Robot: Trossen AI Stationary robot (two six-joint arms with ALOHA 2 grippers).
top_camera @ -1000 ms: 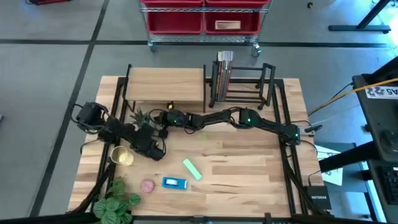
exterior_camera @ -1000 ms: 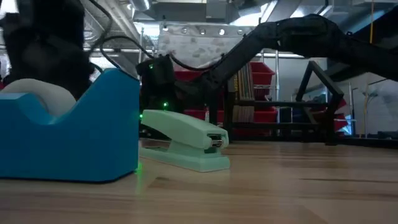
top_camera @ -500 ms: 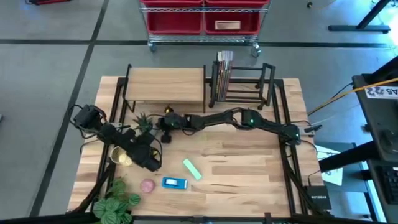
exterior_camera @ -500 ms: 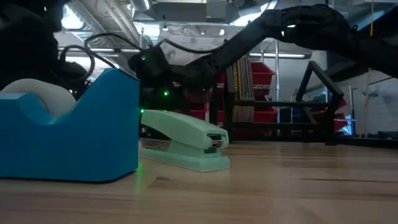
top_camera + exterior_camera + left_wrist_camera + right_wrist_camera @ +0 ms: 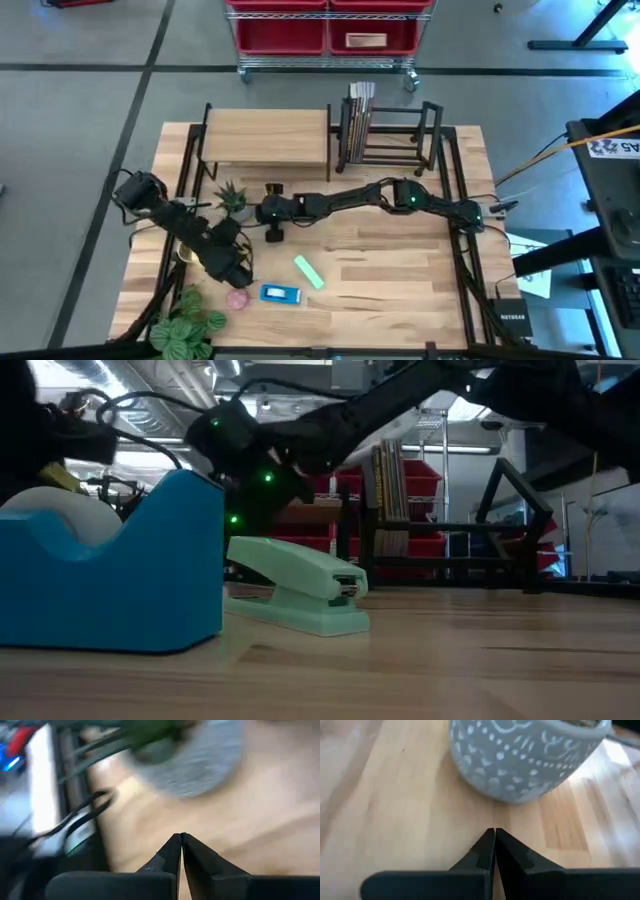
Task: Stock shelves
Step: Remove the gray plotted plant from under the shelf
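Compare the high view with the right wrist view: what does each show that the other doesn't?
Only the high view shows the wood-topped shelf, the black book rack, the green stapler, the blue tape dispenser and the left gripper.

Only the right wrist view shows the gray pot's white pattern and the right gripper shut, empty, just short of it.

Both show the wooden table.

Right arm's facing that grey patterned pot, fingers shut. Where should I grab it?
Probably the rim. The grey pot stands upright on the table, and its wall looks too wide for a side pinch. Open the right gripper, come from above, one finger inside, one outside, clear of the plant.
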